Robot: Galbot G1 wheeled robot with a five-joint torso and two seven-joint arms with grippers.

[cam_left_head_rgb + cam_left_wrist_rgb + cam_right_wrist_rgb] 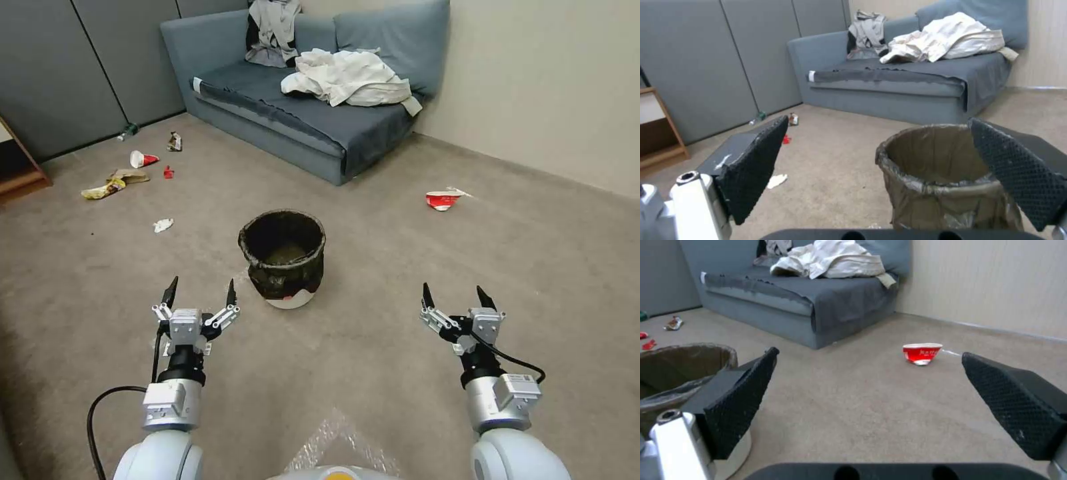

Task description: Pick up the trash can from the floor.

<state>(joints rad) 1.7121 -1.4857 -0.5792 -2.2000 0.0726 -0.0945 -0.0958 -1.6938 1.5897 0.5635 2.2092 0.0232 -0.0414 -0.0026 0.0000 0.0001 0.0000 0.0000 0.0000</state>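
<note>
Head view: trash can at centre on floor, left gripper and right gripper wide open, empty, below it; crushed cup right, sofa above.

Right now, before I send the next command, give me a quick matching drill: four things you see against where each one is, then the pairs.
Things:
1. trash can
2. left end effector
3. crushed red cup
4. white clothes

Places:
A. piled on the sofa
B. on the floor, right of the bin
C. open, just left of the bin
D. upright on the floor, centre

Pairs: 1-D, 2-C, 3-B, 4-A
</note>
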